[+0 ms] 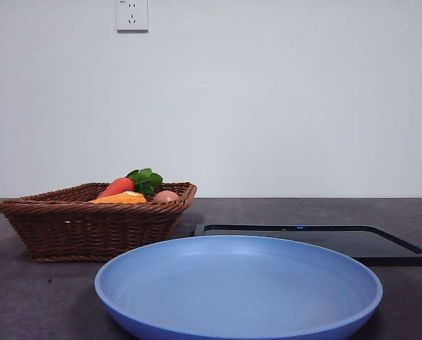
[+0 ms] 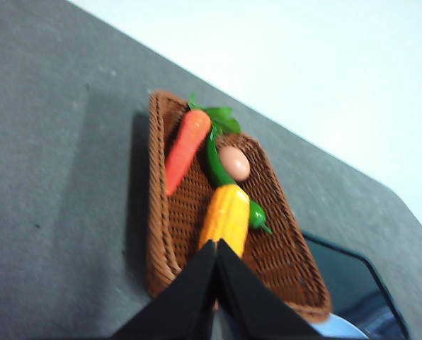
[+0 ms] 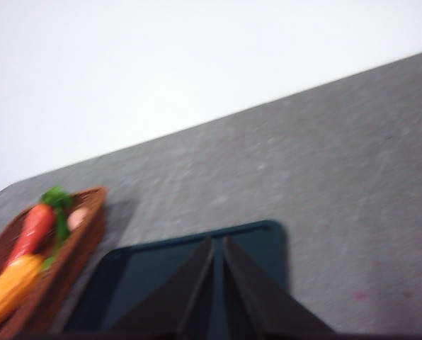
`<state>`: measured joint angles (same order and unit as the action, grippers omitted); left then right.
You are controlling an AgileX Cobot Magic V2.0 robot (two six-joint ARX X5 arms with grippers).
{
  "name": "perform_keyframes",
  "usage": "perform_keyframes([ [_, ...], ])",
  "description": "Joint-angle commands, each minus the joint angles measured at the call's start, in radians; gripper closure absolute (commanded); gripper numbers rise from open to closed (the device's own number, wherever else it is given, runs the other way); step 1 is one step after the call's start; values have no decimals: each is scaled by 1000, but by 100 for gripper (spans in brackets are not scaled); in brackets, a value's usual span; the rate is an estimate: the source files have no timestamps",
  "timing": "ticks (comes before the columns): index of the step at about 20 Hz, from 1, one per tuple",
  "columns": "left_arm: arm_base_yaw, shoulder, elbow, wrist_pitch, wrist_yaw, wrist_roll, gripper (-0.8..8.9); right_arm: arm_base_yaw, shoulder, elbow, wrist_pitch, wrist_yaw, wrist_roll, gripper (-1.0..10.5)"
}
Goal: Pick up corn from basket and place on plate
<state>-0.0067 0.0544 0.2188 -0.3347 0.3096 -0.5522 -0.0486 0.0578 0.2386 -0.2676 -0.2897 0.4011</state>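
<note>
The corn [image 2: 225, 216] lies in the brown wicker basket [image 2: 167, 234], beside a red-orange carrot [image 2: 186, 149]. From the front only the corn's top [image 1: 124, 198] shows over the basket's [image 1: 90, 230] rim. The light-blue plate [image 1: 239, 290] sits near, right of the basket, with nothing on it. My left gripper [image 2: 216, 245] is shut, short of the basket, its tips pointing at the corn's near end and apart from it. My right gripper [image 3: 218, 242] is shut, short of the black tray [image 3: 161, 276], with the corn [image 3: 9, 287] far off to one side. Neither arm shows in the front view.
An egg [image 2: 234, 163] and a green pepper [image 2: 257, 216] also lie in the basket. The flat black tray [image 1: 317, 241] lies behind the plate, right of the basket. A white wall with a socket [image 1: 132, 14] stands behind the dark grey table.
</note>
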Motion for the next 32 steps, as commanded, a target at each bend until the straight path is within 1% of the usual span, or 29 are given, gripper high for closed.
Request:
perform_keyframes([
  [1, 2, 37, 72, -48, 44, 28, 808, 0, 47, 86, -68, -53, 9, 945],
  [4, 2, 92, 142, -113, 87, 75, 808, 1, 109, 166, -154, -114, -21, 945],
  [6, 2, 132, 186, -163, 111, 117, 808, 2, 160, 218, -215, -171, -51, 945],
  [11, 2, 249, 293, -300, 196, 225, 808, 17, 301, 336, -388, -287, -169, 945],
  [14, -1, 320, 344, -340, 245, 248, 808, 40, 389, 386, -472, -328, -211, 945],
  [18, -1, 403, 397, -394, 278, 292, 808, 82, 492, 434, -554, -343, -263, 945],
  [23, -1, 484, 430, -460, 293, 386, 808, 158, 611, 476, -631, -339, -319, 945],
  [25, -2, 507, 430, -461, 293, 386, 808, 195, 660, 483, -639, -339, -335, 945],
  [28, -1, 519, 430, -446, 293, 387, 798, 230, 709, 483, -629, -338, -334, 945],
  [29, -1, 520, 430, -439, 293, 387, 762, 230, 723, 483, -622, -339, -330, 937],
  [30, -1, 520, 430, -435, 293, 387, 697, 230, 733, 483, -619, -338, -330, 892],
  [32, -1, 521, 430, -430, 293, 386, 490, 230, 750, 483, -609, -338, -325, 718],
])
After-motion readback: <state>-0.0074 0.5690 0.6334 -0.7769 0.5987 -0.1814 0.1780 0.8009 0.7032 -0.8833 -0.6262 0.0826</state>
